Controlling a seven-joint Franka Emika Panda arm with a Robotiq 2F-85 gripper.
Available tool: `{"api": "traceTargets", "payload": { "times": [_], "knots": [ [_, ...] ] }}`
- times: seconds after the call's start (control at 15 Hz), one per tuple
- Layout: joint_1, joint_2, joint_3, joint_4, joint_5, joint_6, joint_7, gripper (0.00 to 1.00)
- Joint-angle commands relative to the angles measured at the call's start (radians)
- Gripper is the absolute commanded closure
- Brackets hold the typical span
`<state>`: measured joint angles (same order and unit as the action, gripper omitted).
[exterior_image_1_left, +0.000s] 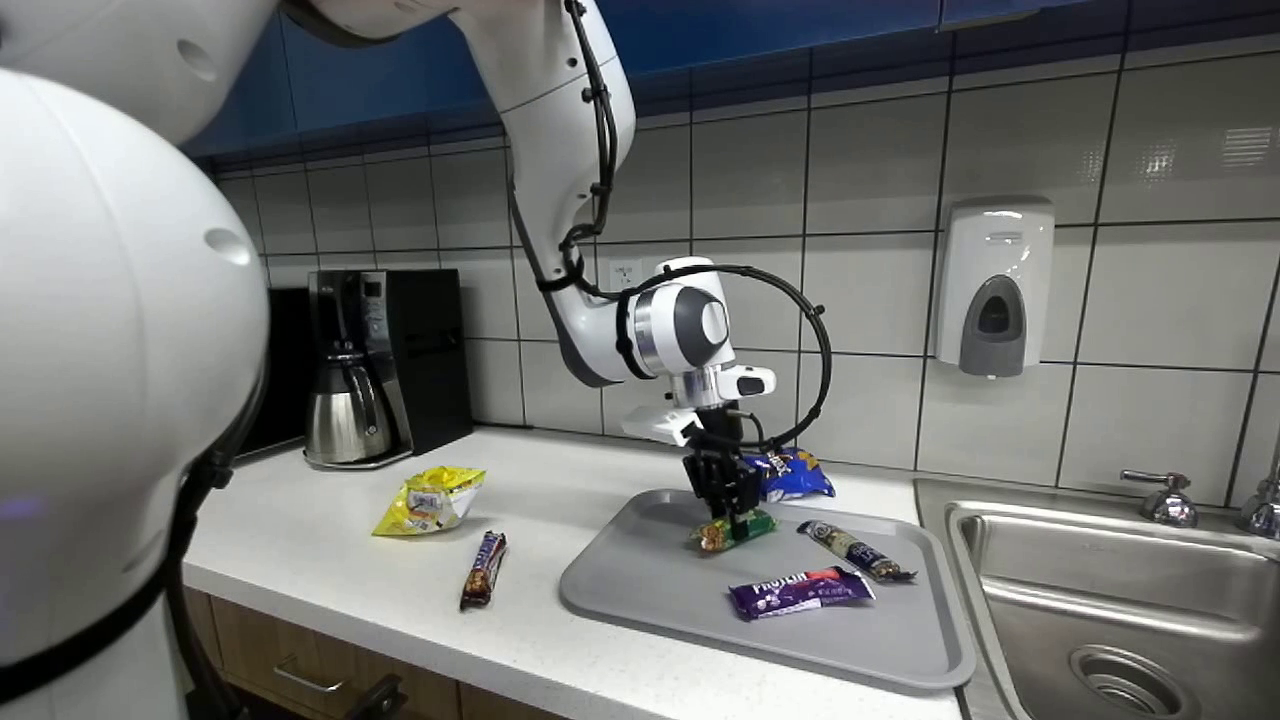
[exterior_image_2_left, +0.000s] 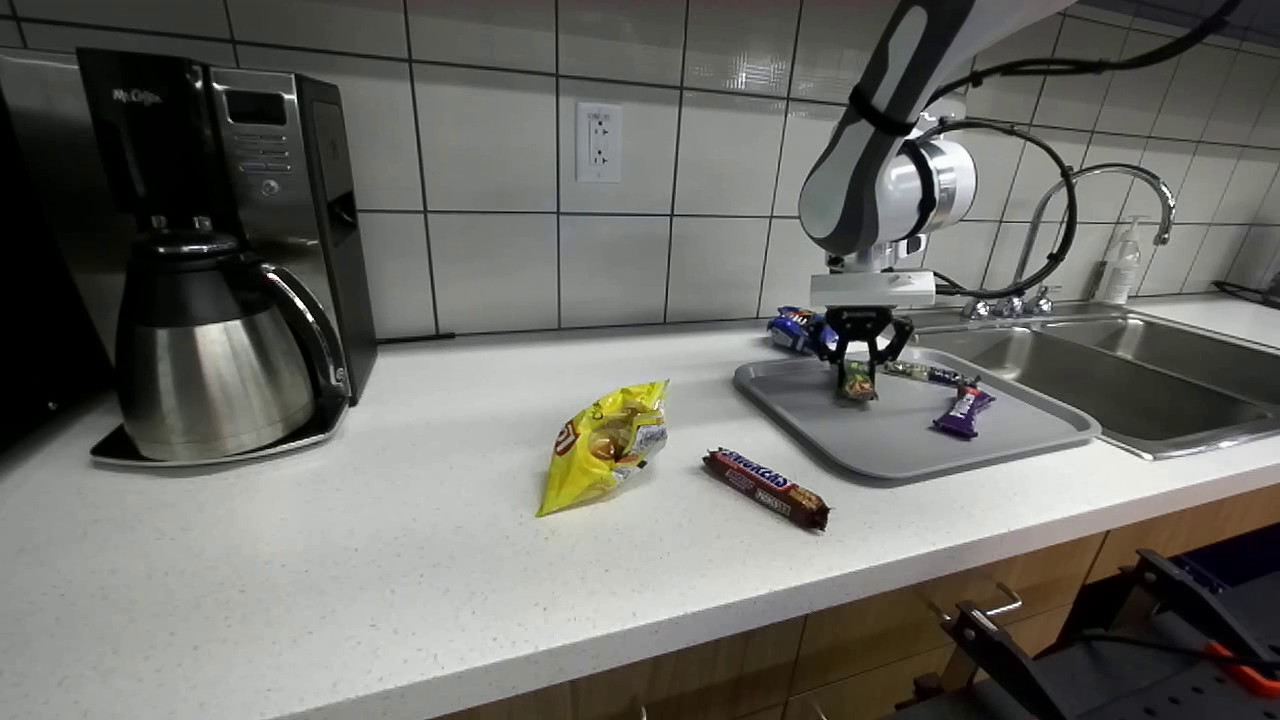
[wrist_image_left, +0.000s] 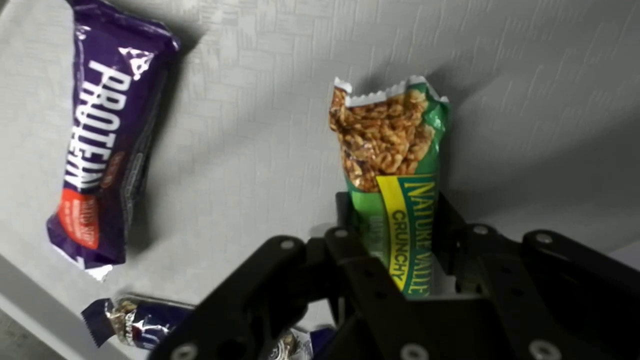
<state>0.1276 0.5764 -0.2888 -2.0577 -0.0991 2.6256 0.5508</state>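
Note:
My gripper (exterior_image_1_left: 733, 512) points down over the grey tray (exterior_image_1_left: 650, 590). In the wrist view, its two black fingers (wrist_image_left: 392, 212) press on both sides of a green granola bar (wrist_image_left: 387, 140) with a yellow stripe. The bar also shows between the fingers in both exterior views (exterior_image_1_left: 718, 537) (exterior_image_2_left: 858, 386). It is at or just above the tray surface; I cannot tell if it touches. A purple protein bar (wrist_image_left: 107, 135) lies on the tray nearby. A dark blue and clear wrapped bar (exterior_image_1_left: 855, 550) lies behind it, partly hidden by the gripper in the wrist view (wrist_image_left: 155, 320).
A blue snack bag (exterior_image_1_left: 793, 474) stands behind the tray by the tiled wall. A yellow chip bag (exterior_image_2_left: 608, 445) and a brown Snickers bar (exterior_image_2_left: 768, 489) lie on the white counter beside the tray. A coffee maker (exterior_image_2_left: 270, 200) stands at the far end; a sink (exterior_image_1_left: 1120, 590) adjoins the tray.

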Motion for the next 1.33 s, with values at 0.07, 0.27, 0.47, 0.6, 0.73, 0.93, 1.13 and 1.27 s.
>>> {"api": "traceTargets", "payload": {
  "times": [0.07, 0.27, 0.47, 0.6, 0.73, 0.93, 1.13, 1.27],
  "knots": [
    [0.000, -0.068, 0.004, -0.029, 0.002, -0.019, 0.000, 0.87],
    [0.005, -0.095, 0.012, -0.039, 0.000, -0.024, 0.000, 0.87],
    [0.014, -0.119, 0.023, -0.048, -0.002, -0.027, 0.001, 0.87],
    [0.021, -0.133, 0.036, -0.056, -0.002, -0.029, -0.001, 0.87],
    [0.032, -0.144, 0.049, -0.064, -0.003, -0.031, 0.004, 0.87],
    [0.054, -0.160, 0.069, -0.071, -0.005, -0.035, 0.014, 0.87],
    [0.075, -0.173, 0.088, -0.078, -0.006, -0.035, 0.021, 0.87],
    [0.088, -0.179, 0.103, -0.078, -0.004, -0.042, 0.023, 0.87]
  ]
}}
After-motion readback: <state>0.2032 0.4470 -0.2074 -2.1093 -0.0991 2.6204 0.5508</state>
